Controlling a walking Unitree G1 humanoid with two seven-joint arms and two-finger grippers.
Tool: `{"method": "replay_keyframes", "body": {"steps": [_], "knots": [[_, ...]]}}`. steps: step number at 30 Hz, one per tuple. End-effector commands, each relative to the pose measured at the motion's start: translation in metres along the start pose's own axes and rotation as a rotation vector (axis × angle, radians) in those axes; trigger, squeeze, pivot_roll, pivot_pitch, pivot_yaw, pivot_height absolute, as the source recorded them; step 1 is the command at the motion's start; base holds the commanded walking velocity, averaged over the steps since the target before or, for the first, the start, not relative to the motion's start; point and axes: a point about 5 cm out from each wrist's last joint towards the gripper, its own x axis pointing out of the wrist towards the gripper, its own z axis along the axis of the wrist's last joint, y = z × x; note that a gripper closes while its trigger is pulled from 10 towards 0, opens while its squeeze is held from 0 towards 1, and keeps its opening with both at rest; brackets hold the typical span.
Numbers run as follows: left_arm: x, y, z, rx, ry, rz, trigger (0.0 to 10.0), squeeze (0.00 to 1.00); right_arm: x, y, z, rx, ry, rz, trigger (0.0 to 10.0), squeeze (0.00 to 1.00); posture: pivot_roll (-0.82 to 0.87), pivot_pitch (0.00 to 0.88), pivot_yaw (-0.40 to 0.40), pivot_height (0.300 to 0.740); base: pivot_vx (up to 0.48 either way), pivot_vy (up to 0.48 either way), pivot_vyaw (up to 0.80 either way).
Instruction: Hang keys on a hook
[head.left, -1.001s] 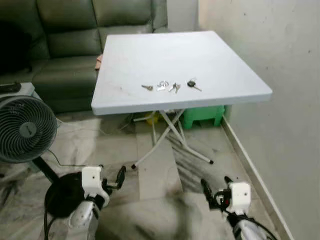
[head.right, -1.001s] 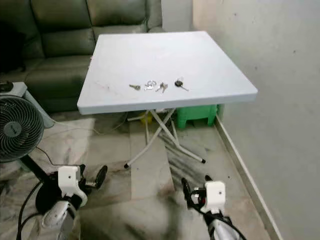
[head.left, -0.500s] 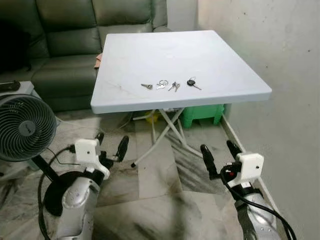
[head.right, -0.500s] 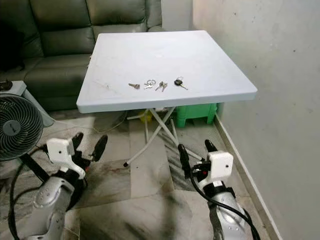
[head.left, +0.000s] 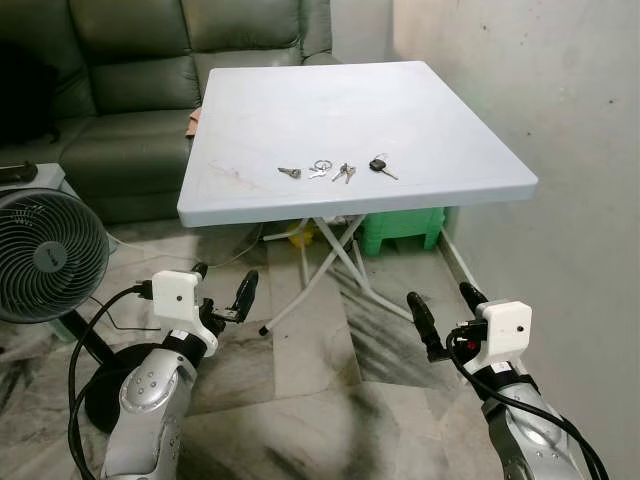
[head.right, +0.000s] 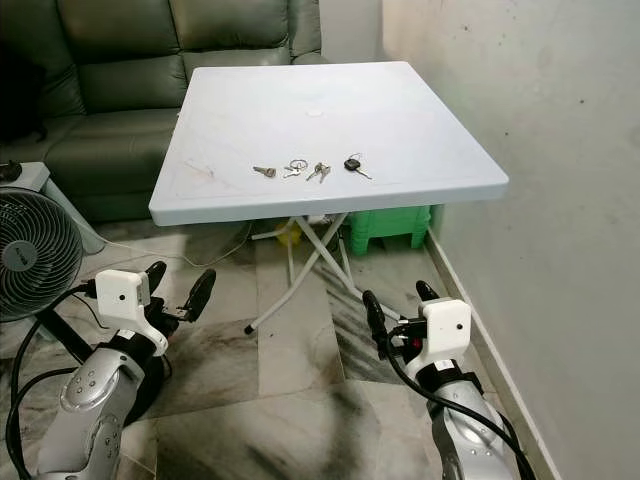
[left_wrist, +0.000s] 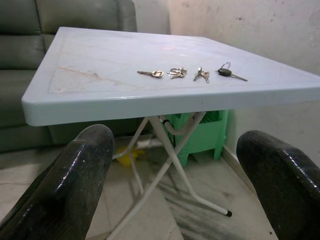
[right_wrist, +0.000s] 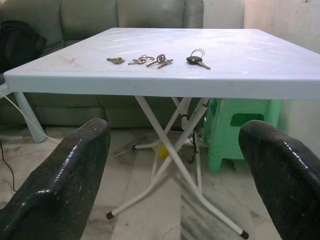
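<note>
Both arms have risen from about table-top height to just short of the folding table (head.left: 460, 110), a sign the reach is beginning: left gripper (head.left: 222, 298) and right gripper (head.left: 446, 312) gape wide, holding nothing. Four keys (head.left: 333, 171) lie in a row near the table's front edge. No hook can be made out

Head pair high, wrist pair low.
Both eyes look down on the square white folding table (head.left: 330, 110); wrist cameras face its near edge from just above.
</note>
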Motion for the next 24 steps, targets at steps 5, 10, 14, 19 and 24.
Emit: {"method": "replay_keyframes", "body": {"steps": [5,10,14,19,24], "knots": [[0.0018,-0.0017,0.0046,0.015,-0.005,-0.009,10.0,0.0,0.0036,0.0016,0.0074,-0.011,-0.02,0.011,10.0,0.0,-0.04,0.0,0.028,0.74,0.289,0.0,0.0],[0.0037,-0.0003,0.0051,0.021,-0.004,-0.015,10.0,0.0,0.0049,0.002,0.0083,-0.015,-0.022,0.017,10.0,0.0,-0.05,0.0,0.03,0.74,0.311,0.0,0.0],[0.0042,-0.0006,0.0059,0.018,-0.007,-0.018,10.0,0.0,0.0052,0.0014,0.0089,-0.019,-0.023,0.02,10.0,0.0,-0.05,0.0,0.032,0.74,0.318,0.0,0.0],[0.0043,-0.0015,0.0061,0.02,-0.009,-0.024,10.0,0.0,0.0059,0.0009,0.0095,-0.022,-0.025,0.022,10.0,0.0,-0.05,0.0,0.033,0.74,0.316,0.0,0.0],[0.005,-0.0023,0.0063,0.019,-0.01,-0.029,10.0,0.0,0.0067,0.0023,0.0097,-0.028,-0.026,0.029,10.0,0.0,-0.05,0.0,0.032,0.74,0.313,0.0,0.0]]}}
